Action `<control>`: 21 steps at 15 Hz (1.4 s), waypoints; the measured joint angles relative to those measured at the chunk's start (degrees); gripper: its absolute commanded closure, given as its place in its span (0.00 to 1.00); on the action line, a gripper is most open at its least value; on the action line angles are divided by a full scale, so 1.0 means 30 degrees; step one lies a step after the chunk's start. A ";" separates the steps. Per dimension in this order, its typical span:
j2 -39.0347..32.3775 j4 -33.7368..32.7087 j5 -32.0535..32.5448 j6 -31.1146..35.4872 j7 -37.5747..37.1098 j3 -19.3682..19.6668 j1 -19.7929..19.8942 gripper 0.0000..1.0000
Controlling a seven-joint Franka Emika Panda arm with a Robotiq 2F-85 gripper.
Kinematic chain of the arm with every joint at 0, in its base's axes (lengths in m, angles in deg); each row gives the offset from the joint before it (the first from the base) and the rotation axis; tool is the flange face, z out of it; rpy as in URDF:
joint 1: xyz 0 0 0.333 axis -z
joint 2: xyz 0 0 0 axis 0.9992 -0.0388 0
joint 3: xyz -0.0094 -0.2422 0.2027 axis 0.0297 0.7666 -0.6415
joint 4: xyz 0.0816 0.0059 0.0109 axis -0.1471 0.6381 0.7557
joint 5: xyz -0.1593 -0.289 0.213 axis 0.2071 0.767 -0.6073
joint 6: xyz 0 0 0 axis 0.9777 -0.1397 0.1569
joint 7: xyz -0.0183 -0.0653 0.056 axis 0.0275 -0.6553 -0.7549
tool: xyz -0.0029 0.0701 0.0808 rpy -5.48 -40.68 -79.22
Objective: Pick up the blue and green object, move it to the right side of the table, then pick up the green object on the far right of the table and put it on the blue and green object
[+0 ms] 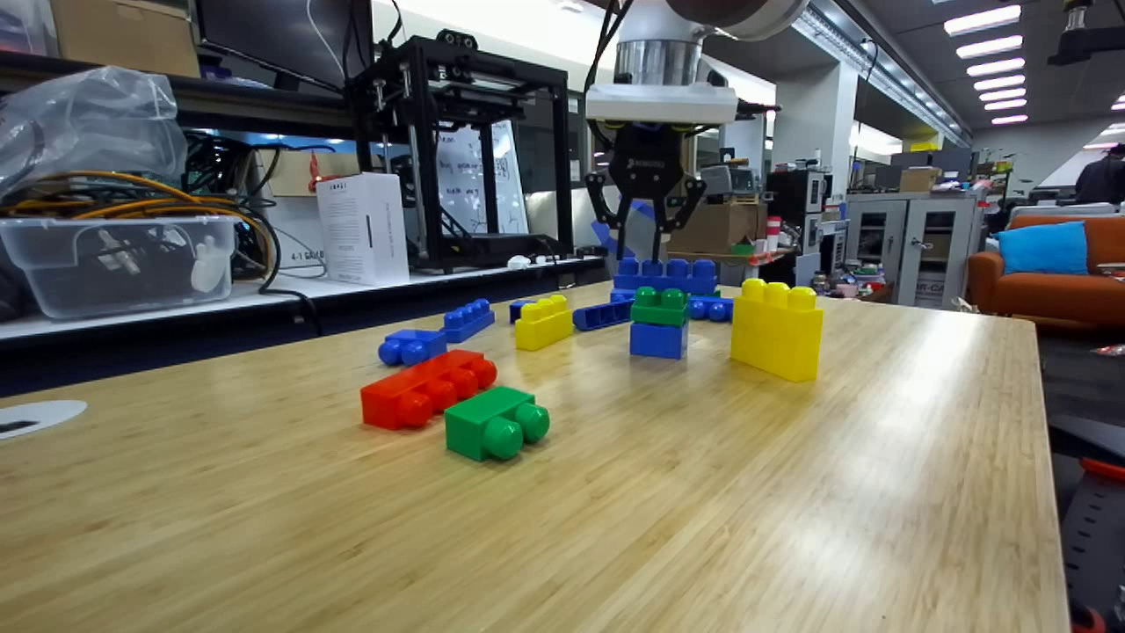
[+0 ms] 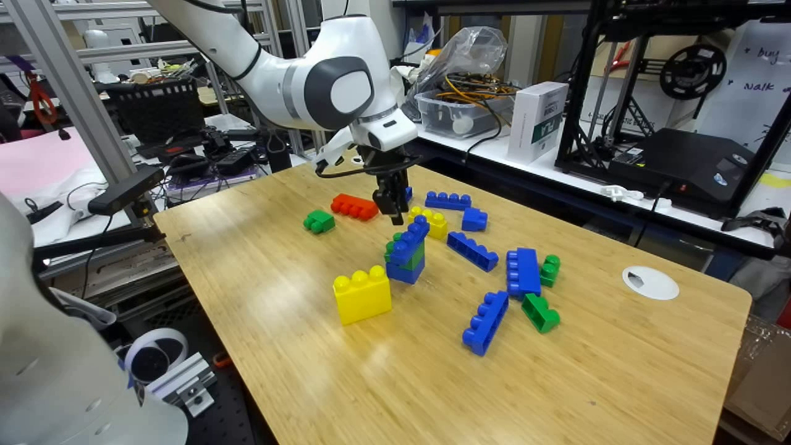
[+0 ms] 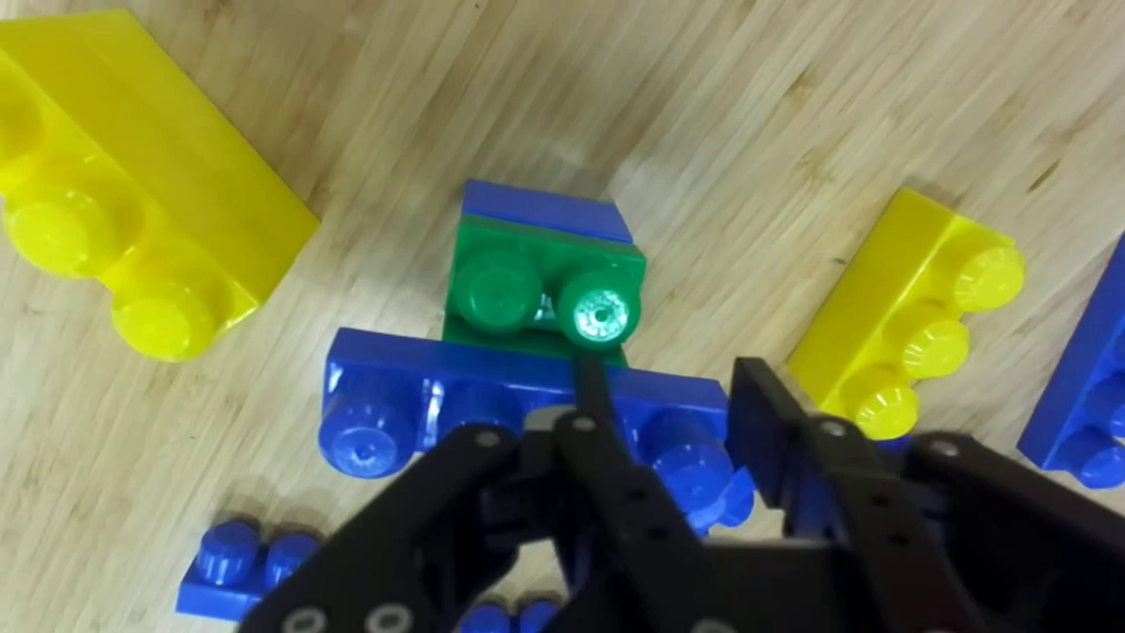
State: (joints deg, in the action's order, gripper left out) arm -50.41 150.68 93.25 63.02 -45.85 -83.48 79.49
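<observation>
In the wrist view the tower (image 3: 518, 341) lies toward 10 o'clock from the gripper (image 3: 671, 378), which is parted to a modest gap over the 3 o'clock end of the blue top brick (image 3: 518, 376) — nothing held. That brick's long axis runs 9 to 3, the same way the gap opens, so gripping it across its narrow side would likely want a quarter turn. The tower stands on the tabletop (image 2: 587, 371), between the big yellow brick (image 2: 364, 301) and the small yellow brick (image 2: 432, 226).

Loose pieces, counted: two yellow, one red brick (image 2: 353, 207), three green bricks (image 2: 319, 221) — in an exterior view one near 10 o'clock from the tower, two at 3 to 4 — and five blue bricks (image 2: 525, 272) plainly, with what looks like a sixth mostly behind the gripper. Which green one the task means, I cannot tell.
</observation>
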 measured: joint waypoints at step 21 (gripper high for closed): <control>-0.0249 -0.0039 -0.1358 -0.2094 0.0001 0.0009 0.0266 1.00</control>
State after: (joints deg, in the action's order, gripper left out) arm -51.16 150.56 89.17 56.74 -45.85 -83.45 80.29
